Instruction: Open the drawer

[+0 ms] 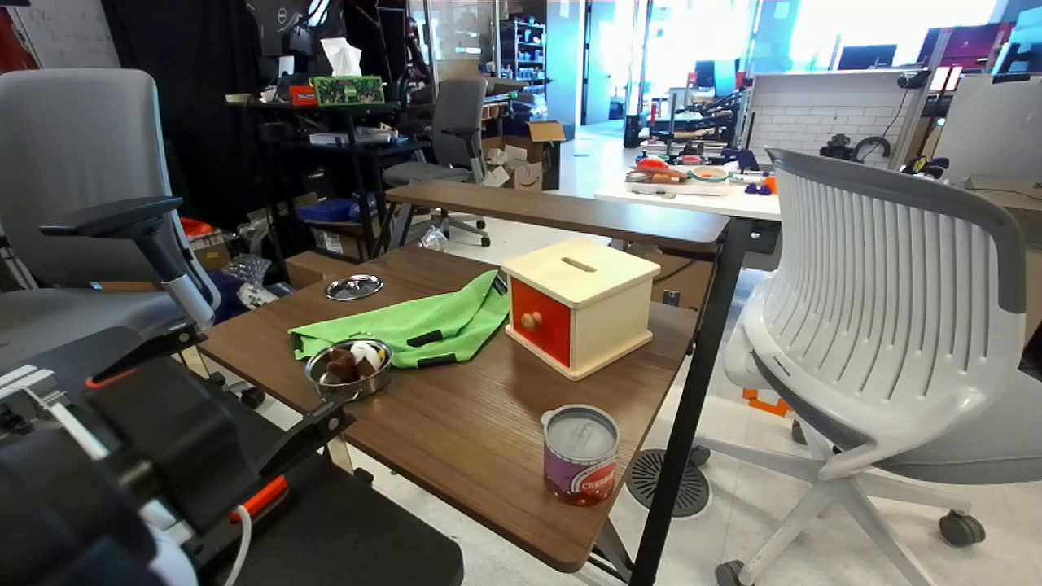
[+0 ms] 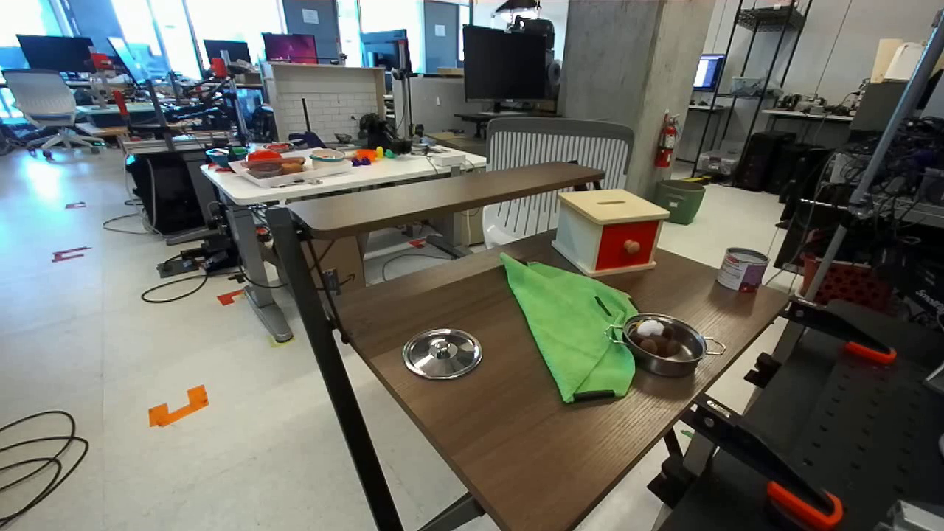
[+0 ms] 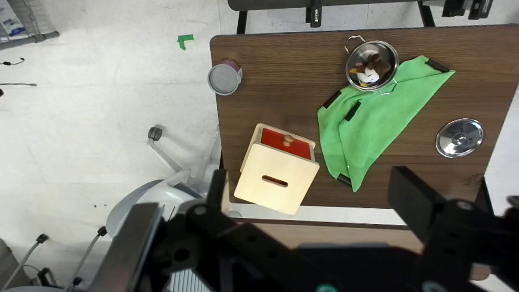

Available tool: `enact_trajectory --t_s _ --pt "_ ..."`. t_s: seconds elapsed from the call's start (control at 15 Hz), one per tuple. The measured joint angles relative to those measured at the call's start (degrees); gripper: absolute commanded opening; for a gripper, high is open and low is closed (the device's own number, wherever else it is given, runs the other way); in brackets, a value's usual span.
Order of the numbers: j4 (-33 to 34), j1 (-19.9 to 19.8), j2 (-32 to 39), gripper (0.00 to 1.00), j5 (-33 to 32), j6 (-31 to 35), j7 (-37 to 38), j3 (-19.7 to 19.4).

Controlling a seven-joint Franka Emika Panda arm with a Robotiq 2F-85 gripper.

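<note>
The drawer has a red-orange front (image 1: 556,332) with a round wooden knob (image 1: 531,321). It sits flush in a tan wooden box (image 1: 612,334) with a slot on top, so it looks shut. The drawer front shows in an exterior view (image 2: 613,237), and the knob (image 2: 632,246) faces the pot side of the table. In the wrist view, the drawer front (image 3: 271,139) is seen from above, beyond the box top (image 3: 267,194). My gripper (image 3: 312,184) is wide open and empty, high above the table, with its fingers far apart. It is out of view in both exterior views.
A green cloth (image 3: 377,125) lies beside the box. A metal pot (image 3: 372,65) with a small plush toy stands at the cloth's edge. A metal lid (image 3: 460,138) and a tin can (image 3: 225,78) stand on the brown table (image 3: 284,97). A raised shelf (image 1: 562,216) runs behind the box.
</note>
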Motion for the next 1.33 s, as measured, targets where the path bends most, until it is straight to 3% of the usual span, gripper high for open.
enact_trajectory --t_s 0.27,0.53,0.87,1.33 --pt "-1.1 -0.1 0.5 1.0 -0.3 1.5 1.8 0.0" --pt "-3.5 -1.0 5.1 1.0 -0.6 10.2 10.3 0.1" --pt "-4.1 -1.6 15.5 1.0 -0.5 18.3 19.5 0.3" --pt "-4.1 -2.0 31.2 1.0 -0.5 26.0 24.1 -0.2"
